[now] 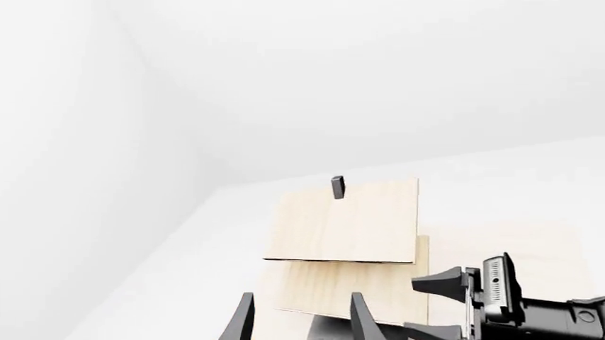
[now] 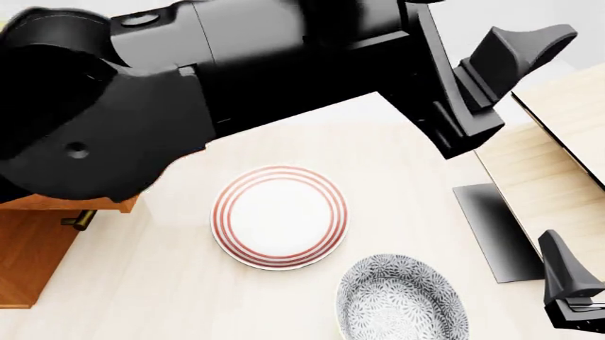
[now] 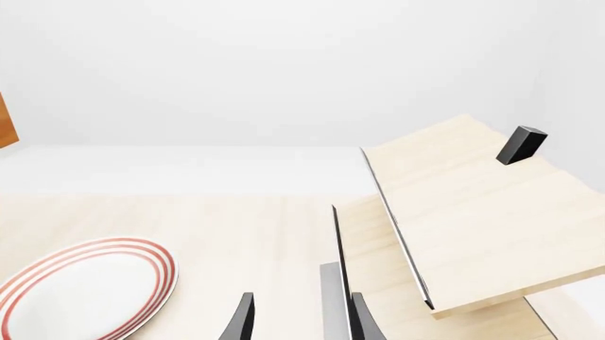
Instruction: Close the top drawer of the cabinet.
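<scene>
The cabinet is orange-brown wood at the table's left edge, mostly hidden behind my bulky black left arm. A wooden edge, the top drawer, juts out to the right beyond the cabinet's front, and its own handle is hidden. A brass handle end shows just below it. A sliver of the cabinet shows in the right wrist view. My left gripper is high over the right side, far from the cabinet, open and empty. My right gripper sits low at the near right, open.
A red-ringed white plate lies mid-table, and a grey patterned bowl sits nearer. Pale slanted wood panels with a small black peg stand at the right, over a dark base plate.
</scene>
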Robot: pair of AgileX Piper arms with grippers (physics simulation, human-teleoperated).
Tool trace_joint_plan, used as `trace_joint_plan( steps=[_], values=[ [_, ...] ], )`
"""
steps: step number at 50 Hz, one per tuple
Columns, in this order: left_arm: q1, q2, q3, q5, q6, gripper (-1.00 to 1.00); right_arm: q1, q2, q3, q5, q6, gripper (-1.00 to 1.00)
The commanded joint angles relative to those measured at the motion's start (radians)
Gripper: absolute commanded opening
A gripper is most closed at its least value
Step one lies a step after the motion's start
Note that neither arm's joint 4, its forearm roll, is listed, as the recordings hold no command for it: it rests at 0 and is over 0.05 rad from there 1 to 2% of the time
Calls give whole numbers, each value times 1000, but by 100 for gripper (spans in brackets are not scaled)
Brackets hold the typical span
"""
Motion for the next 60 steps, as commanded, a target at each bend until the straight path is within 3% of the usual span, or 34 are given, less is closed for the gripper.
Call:
trace_joint_plan(
  steps=[1,10,22,51,60],
  values=[
    [48,219,-154,49,106,100,0,0,0,0,0,100],
    [187,268,-76,29,207,100,0,-1,1,0,0,100],
    [328,254,128,-12,346,100,0,-3,1,2,0,100],
    [582,229,240,-66,398,100,0,-3,1,2,0,100],
    [683,241,261,-77,448,100,0,-2,1,2,0,100]
  ],
)
